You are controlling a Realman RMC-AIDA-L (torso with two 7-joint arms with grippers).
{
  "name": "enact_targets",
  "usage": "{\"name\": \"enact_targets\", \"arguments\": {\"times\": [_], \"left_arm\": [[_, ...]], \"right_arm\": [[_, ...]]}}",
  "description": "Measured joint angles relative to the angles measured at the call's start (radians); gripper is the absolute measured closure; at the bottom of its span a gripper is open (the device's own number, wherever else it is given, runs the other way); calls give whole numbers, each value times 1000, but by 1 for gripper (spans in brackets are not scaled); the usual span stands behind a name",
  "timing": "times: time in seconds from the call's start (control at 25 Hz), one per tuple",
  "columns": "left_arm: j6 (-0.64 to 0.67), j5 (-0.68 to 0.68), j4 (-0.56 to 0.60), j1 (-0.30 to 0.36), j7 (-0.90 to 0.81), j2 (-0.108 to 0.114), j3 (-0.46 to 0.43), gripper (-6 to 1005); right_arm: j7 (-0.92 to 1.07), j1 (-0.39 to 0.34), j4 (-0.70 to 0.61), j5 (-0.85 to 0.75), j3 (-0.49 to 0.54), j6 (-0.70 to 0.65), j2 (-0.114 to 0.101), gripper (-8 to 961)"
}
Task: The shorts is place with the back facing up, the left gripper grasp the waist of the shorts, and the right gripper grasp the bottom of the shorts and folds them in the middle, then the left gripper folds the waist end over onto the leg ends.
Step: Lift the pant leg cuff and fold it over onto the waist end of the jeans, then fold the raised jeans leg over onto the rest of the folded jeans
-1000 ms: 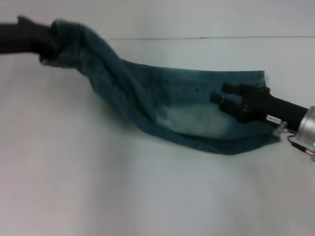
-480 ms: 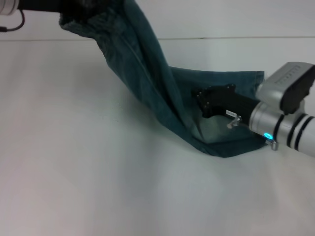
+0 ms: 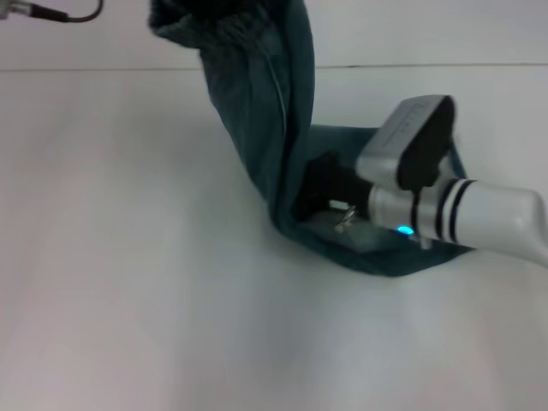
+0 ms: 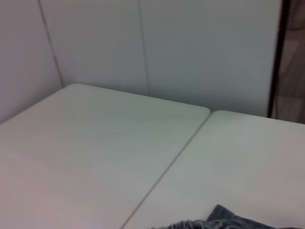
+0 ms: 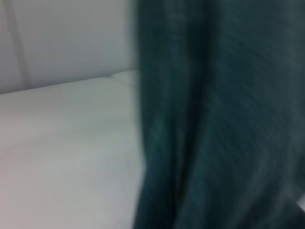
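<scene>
The head camera looks forward and down from above onto the white table [image 3: 128, 282], taking in the whole work area with the faded blue-green denim shorts [image 3: 265, 120] in the upper middle. The left wrist camera rides high, facing out across the same white table [image 4: 95, 143] toward a pale panelled wall [image 4: 190, 47]; only a scrap of the denim [image 4: 224, 220] shows at its edge. The right wrist camera sits very close to the hanging denim [image 5: 219, 119], which fills most of its picture, with the table [image 5: 62, 157] beside it. All three views share the shorts and the table.
</scene>
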Motion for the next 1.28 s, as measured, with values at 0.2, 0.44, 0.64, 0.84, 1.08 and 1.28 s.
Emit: {"name": "enact_targets", "arguments": {"times": [0.2, 0.44, 0.64, 0.84, 1.08, 1.28], "left_arm": [[2, 20, 13, -20, -25, -9, 75, 946], [-17, 24, -11, -31, -32, -24, 144, 945], [-54, 49, -51, -35, -35, -40, 192, 945], [-142, 49, -99, -37, -92, -43, 299, 945], [-317, 40, -193, -48, -211, -50, 451, 946], [-438, -9, -223, -33, -235, -53, 569, 891]], "right_arm": [[0, 40, 32, -48, 7, 4, 1, 954], [3, 18, 37, -55, 11, -21, -7, 954], [57, -159, -97, -55, -16, -176, -32, 953], [231, -454, -427, -56, -90, -384, -38, 953], [347, -652, -592, -56, -90, -615, -81, 953], [374, -689, -600, -61, -85, -703, -105, 953]]}}
